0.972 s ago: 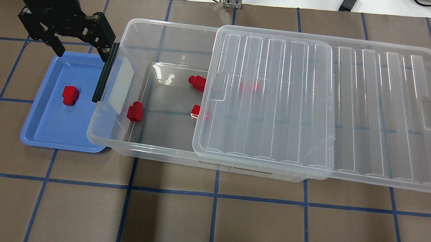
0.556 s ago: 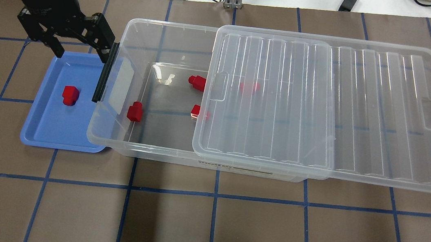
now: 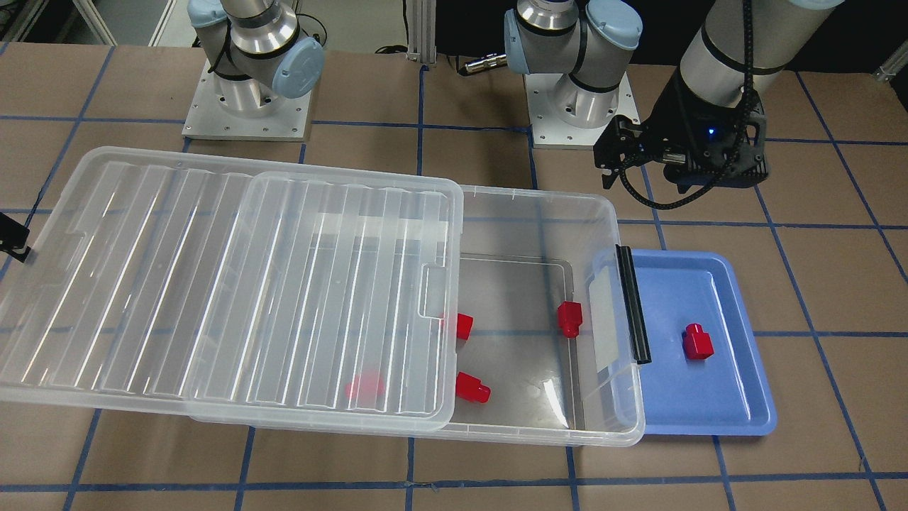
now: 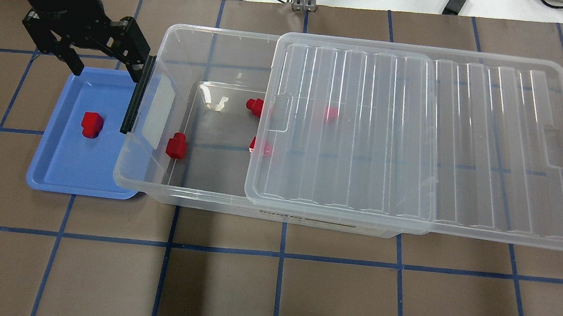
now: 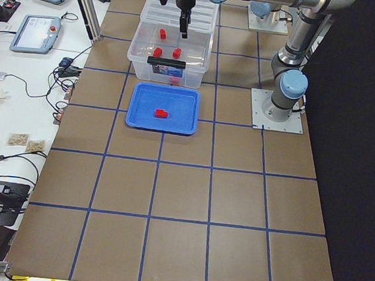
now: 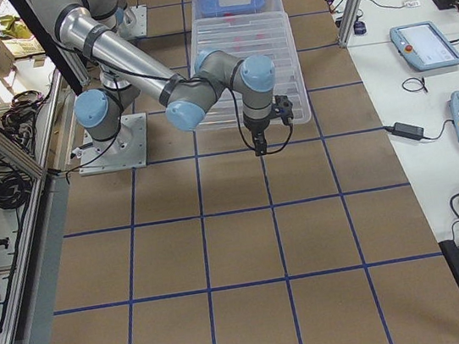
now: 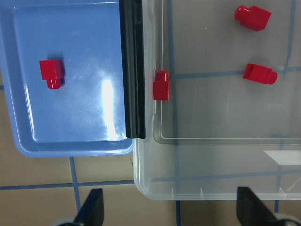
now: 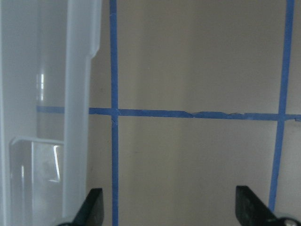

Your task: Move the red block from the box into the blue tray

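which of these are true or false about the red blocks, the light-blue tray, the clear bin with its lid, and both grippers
1. One small red plastic block lies in the shallow light-blue plastic tray. True.
2. The left gripper is shut on a block. False: it is open and empty, above the tray's far rim.
3. The ribbed translucent lid covers the large clear plastic bin completely. False: the end nearest the tray is uncovered.
4. Four red blocks are in the bin. True; one shows only blurred through the lid.
5. The right gripper is open and empty. True.
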You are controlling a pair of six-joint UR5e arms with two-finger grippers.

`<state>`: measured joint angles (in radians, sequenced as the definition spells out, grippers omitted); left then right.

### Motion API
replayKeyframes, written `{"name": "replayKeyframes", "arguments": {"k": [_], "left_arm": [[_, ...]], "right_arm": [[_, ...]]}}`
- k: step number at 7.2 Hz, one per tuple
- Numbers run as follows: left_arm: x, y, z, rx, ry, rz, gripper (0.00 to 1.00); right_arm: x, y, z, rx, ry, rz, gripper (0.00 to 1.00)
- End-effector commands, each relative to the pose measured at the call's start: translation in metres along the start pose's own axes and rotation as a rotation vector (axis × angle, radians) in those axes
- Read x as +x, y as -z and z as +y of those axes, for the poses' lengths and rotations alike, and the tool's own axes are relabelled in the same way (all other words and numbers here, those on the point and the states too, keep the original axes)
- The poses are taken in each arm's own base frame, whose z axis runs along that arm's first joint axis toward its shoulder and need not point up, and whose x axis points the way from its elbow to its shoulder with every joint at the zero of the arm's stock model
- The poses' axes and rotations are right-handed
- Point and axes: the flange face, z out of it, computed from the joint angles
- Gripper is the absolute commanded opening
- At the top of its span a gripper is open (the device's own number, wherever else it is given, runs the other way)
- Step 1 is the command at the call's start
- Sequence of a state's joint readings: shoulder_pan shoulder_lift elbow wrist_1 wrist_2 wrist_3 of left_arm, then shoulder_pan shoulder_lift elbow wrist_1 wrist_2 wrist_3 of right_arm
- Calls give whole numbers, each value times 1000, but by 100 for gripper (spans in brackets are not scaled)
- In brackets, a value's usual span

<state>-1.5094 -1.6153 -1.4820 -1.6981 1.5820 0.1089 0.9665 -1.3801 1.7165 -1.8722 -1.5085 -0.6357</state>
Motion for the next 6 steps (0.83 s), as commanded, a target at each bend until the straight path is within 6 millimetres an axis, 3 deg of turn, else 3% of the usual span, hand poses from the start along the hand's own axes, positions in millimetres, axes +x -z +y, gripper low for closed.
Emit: {"name": "replayKeyframes", "arguments": {"k": [1, 4, 6], "left_arm": [[0, 1, 1, 2, 0, -1, 100], [0, 1, 1, 2, 0, -1, 100], [0, 2, 3, 3, 0, -1, 100]], "right_arm": [[-34, -4, -12, -3, 13, -6, 100], [-87, -8, -27, -5, 5, -19, 100], [-110, -10, -31, -8, -6, -22, 100]]}}
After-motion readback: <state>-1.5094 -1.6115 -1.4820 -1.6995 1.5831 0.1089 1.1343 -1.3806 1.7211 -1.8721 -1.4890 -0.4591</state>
